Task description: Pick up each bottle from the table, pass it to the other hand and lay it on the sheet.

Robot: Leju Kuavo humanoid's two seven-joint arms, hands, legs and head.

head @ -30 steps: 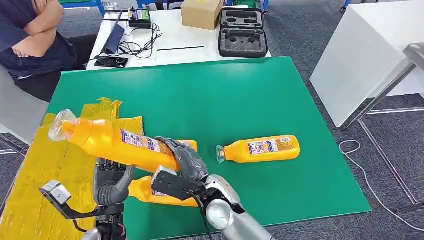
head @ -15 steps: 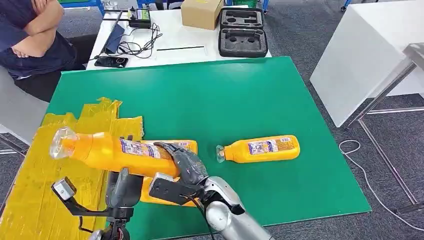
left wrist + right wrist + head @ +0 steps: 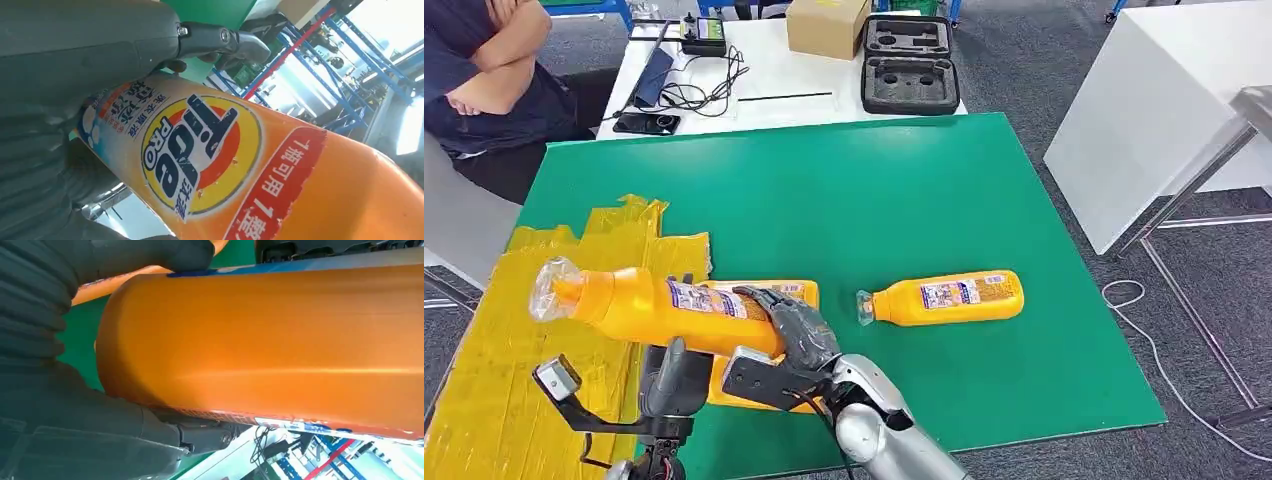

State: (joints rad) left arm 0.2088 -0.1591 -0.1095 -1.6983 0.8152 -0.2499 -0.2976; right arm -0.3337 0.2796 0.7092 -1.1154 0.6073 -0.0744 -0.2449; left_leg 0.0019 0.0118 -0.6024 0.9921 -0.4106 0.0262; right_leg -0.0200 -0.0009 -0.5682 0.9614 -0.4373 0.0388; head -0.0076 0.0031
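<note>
Passing a bottle (image 3: 664, 305) between hands is the step under way, by my reading: the orange bottle hangs level above the near-left part of the green table (image 3: 894, 190), its clear cap out over the yellow sheet (image 3: 504, 350) and its base toward the right. The right hand (image 3: 792, 330) grasps it at the base end, fingers wrapped over the top; its wrist view shows the thumb and palm pressed to the orange body. The left hand (image 3: 674, 375) sits under the labelled middle; its wrist view shows thumb and a dark finger closed round the label, so I judge that both hands have it. Three more bottles lie on the table: two beneath the held one, partly hidden by the hands, just beside the sheet's edge; another (image 3: 944, 298) well to the right on bare green. Next, as I judge it, the right hand must let go cleanly without dragging the base, then the left must carry the bottle over the sheet and lay it flat. With the left hand's hold near the middle, the bottle should balance.
</note>
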